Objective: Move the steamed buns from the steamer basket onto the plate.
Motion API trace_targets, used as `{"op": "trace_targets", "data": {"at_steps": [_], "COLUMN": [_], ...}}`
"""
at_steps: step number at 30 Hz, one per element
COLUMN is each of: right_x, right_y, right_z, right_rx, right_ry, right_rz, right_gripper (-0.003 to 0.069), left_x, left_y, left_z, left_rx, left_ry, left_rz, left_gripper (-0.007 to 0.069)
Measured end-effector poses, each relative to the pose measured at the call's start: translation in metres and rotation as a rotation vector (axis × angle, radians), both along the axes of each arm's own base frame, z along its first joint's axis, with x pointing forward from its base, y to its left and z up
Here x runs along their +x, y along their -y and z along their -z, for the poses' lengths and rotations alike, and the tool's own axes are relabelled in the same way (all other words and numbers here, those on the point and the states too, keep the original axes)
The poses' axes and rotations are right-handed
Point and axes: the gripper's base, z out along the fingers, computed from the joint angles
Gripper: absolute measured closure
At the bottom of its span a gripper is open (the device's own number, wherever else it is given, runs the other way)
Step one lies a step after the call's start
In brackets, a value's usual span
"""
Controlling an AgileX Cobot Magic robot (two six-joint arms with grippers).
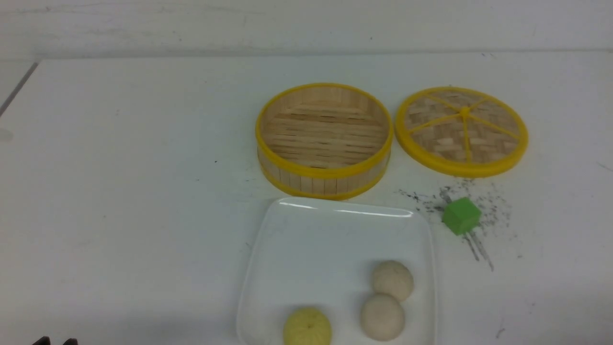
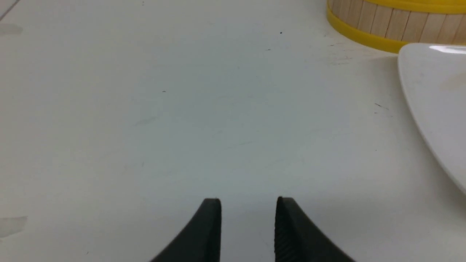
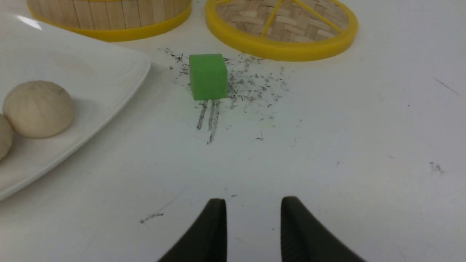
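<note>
White square plate (image 1: pixel 306 230) nearest the robot holds three steamed buns (image 1: pixel 382 316); behind it the steamer basket (image 1: pixel 324 173) sits empty. Left gripper (image 2: pixel 248 209) and right gripper (image 3: pixel 253 209) hover apart, slightly parted, holding nothing, flanking the plate.

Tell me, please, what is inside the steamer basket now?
Nothing can be seen inside the steamer basket: only its bare slatted floor shows. The near wall hides a thin strip of floor. Three steamed buns lie on the plate.
</note>
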Motion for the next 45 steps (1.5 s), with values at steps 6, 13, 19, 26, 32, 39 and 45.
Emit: {"op": "trace_targets", "data": {"at_steps": [6,13,19,26,32,39,45], "right_x": [0.0,0.0,0.0,0.0,0.0,0.0,0.0], "right_y": [0.0,0.0,0.0,0.0,0.0,0.0,0.0], "right_z": [0.0,0.0,0.0,0.0,0.0,0.0,0.0], "right_rx": [0.0,-0.002,-0.002,-0.002,-0.002,-0.002,-0.002], "right_ry": [0.0,0.0,0.0,0.0,0.0,0.0,0.0], "right_rz": [0.0,0.0,0.0,0.0,0.0,0.0,0.0], "right_gripper": [0.042,0.042,0.042,0.042,0.042,0.042,0.042], "left_x": [0.0,0.0,0.0,0.0,0.0,0.0,0.0], "left_y": [0.0,-0.001,-0.006,-0.01,-0.011,-0.015,-0.016], "left_z": [0.0,0.0,0.0,0.0,0.0,0.0,0.0], "left_rx": [-0.063,-0.059,-0.086,-0.089,-0.084,-0.105,-0.103], "left_ry": [-0.006,-0.003,-0.007,-0.005,-0.004,-0.001,0.0], "left_rz": [-0.022,-0.028,-0.097,-0.149,-0.153,-0.206,-0.214], "left_gripper": [0.0382,0.0382,0.0382,0.0382,0.0382,0.0382,0.0382]}}
